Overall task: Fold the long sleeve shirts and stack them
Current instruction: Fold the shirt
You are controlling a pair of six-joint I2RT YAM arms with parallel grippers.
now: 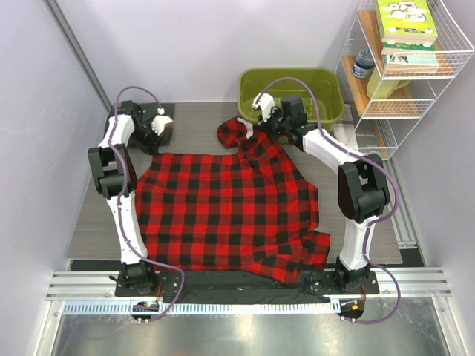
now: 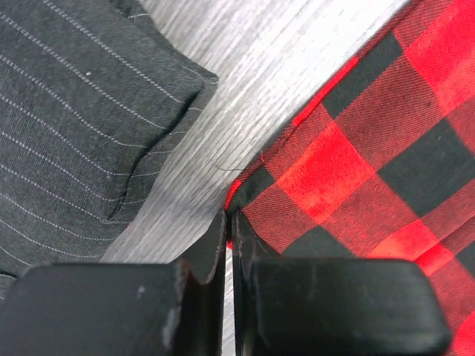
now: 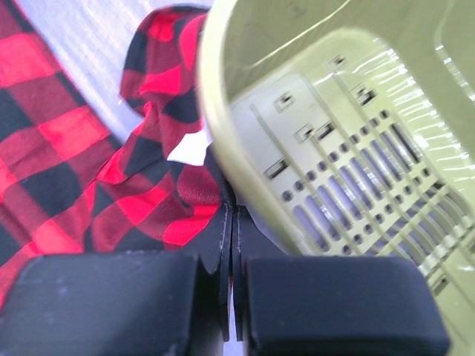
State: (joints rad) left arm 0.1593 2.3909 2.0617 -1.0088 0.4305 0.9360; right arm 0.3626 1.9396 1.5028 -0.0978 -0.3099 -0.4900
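plaid shirt (image 1: 223,215) lies spread mid-table. only the wrist views show the grips: left gripper (image 2: 230,222) closed on its 10 o'clock corner, beside the grey shirt (image 2: 67,111); right gripper (image 3: 231,211) closed on its 1 o'clock shoulder, beside the basket (image 3: 356,148).

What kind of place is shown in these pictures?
Probably a robot test cell staged as a laundry corner: arms bolted to a metal rail, plain walls close around the table, and a green basket and wire shelf behind the plaid shirt.
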